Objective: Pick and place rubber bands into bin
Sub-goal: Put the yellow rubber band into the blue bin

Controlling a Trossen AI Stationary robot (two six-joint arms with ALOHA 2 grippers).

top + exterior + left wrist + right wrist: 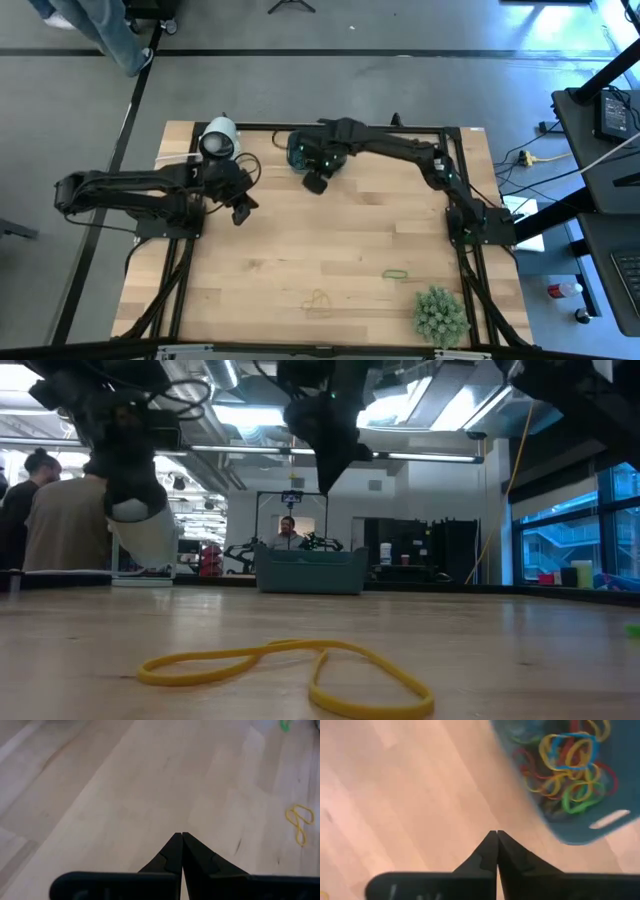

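Observation:
The teal-blue bin point(298, 150) sits near the table's far edge, and the right wrist view shows the bin point(580, 827) holding several coloured rubber bands point(570, 767). My right gripper point(316, 183) point(496, 834) hovers just in front of the bin, shut and empty. It hangs above the table in the low view point(326, 480). My left gripper point(240, 211) point(181, 836) is shut over bare wood to the left. A yellow rubber band point(318, 298) point(285, 665) point(298, 821) and a green rubber band point(397, 273) point(285, 725) lie flat near the near edge.
A white camera point(218, 138) stands at the far left, beside the left arm. A bushy green plant point(440, 313) sits at the near right corner. Bare wood lies between the grippers and the loose bands. People show in the room beyond the table.

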